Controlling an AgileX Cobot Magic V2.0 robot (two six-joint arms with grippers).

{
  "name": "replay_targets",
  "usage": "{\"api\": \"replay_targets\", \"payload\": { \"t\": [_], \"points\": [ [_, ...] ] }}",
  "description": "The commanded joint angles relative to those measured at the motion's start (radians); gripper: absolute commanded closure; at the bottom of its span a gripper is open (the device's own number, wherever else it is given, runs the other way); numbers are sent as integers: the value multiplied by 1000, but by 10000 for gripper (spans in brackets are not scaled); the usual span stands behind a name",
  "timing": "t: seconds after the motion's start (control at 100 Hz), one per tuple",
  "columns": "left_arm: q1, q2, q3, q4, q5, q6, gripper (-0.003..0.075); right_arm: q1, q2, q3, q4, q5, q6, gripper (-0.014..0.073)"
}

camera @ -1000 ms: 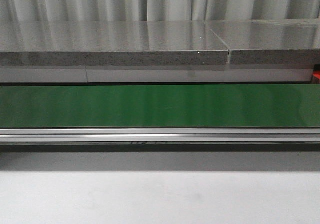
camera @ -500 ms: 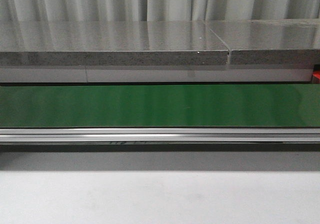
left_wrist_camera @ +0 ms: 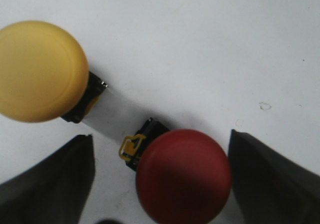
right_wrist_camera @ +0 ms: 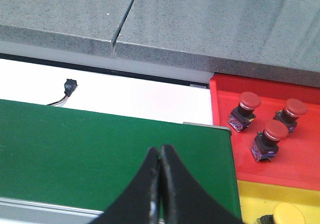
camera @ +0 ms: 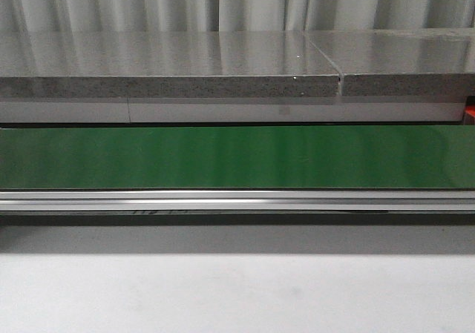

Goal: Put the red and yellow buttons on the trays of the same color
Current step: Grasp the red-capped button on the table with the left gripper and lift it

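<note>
- Straddling the red button point(left_wrist_camera: 183, 176) on the white table point(left_wrist_camera: 210, 39), the left hand point(left_wrist_camera: 162, 184) is spread, its fingers point(left_wrist_camera: 47, 189) either side.
- The yellow button point(left_wrist_camera: 39, 70) sits close; a skewed closure could nudge it.
- The right hand point(right_wrist_camera: 160, 184), pressed together and empty, hangs over the green belt point(right_wrist_camera: 100, 149) near the red tray point(right_wrist_camera: 300, 154).

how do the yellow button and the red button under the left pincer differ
Colour: the yellow button has a yellow cap, the red button a dark red one. Position: the red button lies between the open fingers of the left pincer; the yellow button lies outside them, off to one side. Detail: a yellow clip shows on the red button's black base, only a bit of one on the yellow button's. Both are domed mushroom buttons lying on the white surface.
</note>
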Motion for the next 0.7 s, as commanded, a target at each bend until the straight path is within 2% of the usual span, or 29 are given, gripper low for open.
{"api": "replay_targets", "payload": {
  "t": [0.0, 0.08, 0.19, 0.37, 0.55, 0.69],
  "points": [
    [1, -55, -31, -15, -21, -9, 403, 2, -1, -27, 2, -69, -7, 662],
    [1, -64, -31, -18, -14, -9, 572, 2, -1, -27, 2, -69, -7, 662],
    [1, -96, -31, -19, -3, -9, 742, 2, -1, -27, 2, -69, -7, 662],
    [-7, -201, -31, -19, 3, 9, 739, 2, -1, -27, 2, -69, -7, 662],
    [-54, -327, -31, -19, 51, 138, 739, 2, -1, -27, 2, -69, -7, 662],
    [-101, -391, -31, -19, 152, 223, 739, 2, -1, -27, 2, -69, -7, 662]
  ]
}}
